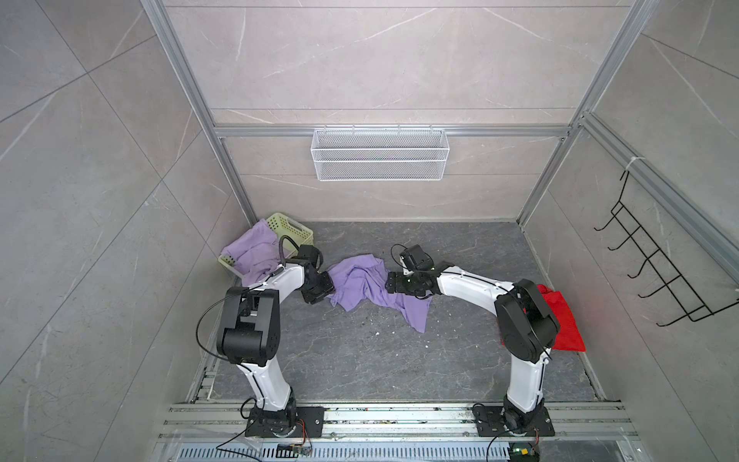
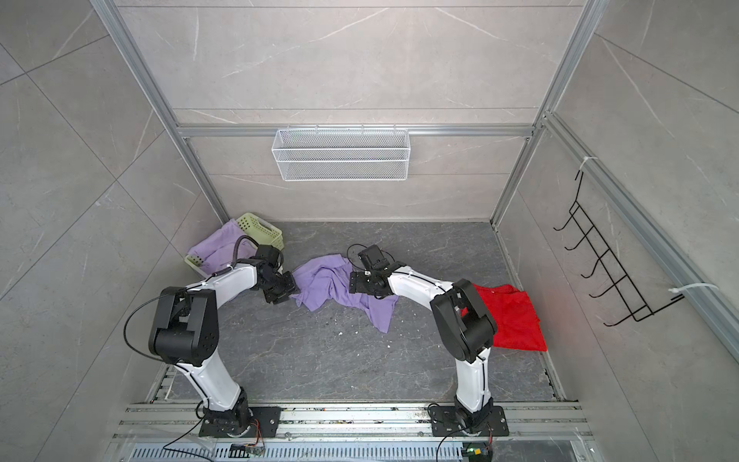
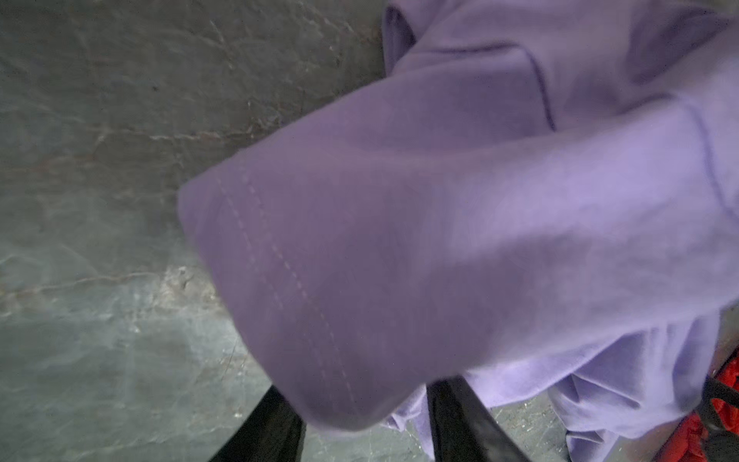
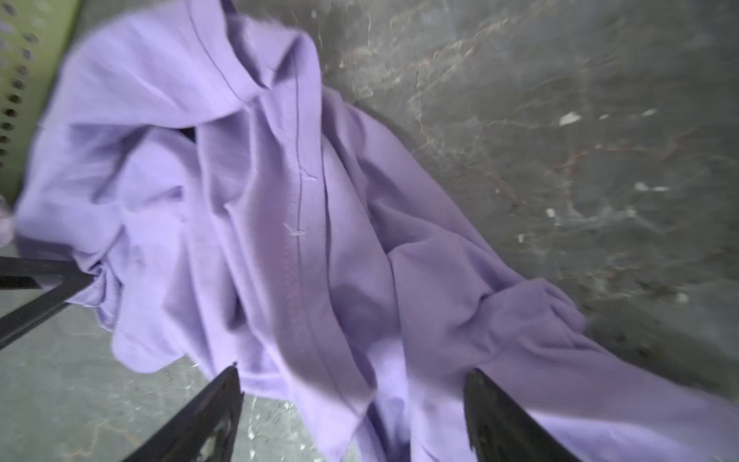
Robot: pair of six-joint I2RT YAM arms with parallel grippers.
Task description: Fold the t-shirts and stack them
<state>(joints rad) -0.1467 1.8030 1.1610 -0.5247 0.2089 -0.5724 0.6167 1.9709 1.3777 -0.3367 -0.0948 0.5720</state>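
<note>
A crumpled lilac t-shirt (image 1: 368,286) (image 2: 332,286) lies mid-table between both arms. My left gripper (image 1: 330,290) (image 2: 294,286) is at its left edge. In the left wrist view a stitched sleeve hem (image 3: 320,280) hangs between the left gripper's (image 3: 362,384) parted fingers, with table showing in the gap. My right gripper (image 1: 387,282) (image 2: 351,284) is low over the shirt's right part. Its jaws (image 4: 352,369) stand wide apart astride a fold of cloth (image 4: 300,240). A second lilac t-shirt (image 1: 252,250) (image 2: 218,244) spills out of the basket.
A pale green perforated basket (image 1: 294,230) (image 2: 264,226) sits in the back left corner. A red cloth (image 1: 564,320) (image 2: 508,316) lies behind the right arm's elbow. On the back wall hangs a white wire basket (image 1: 380,154), and a black hook rack (image 1: 656,260) is on the right wall.
</note>
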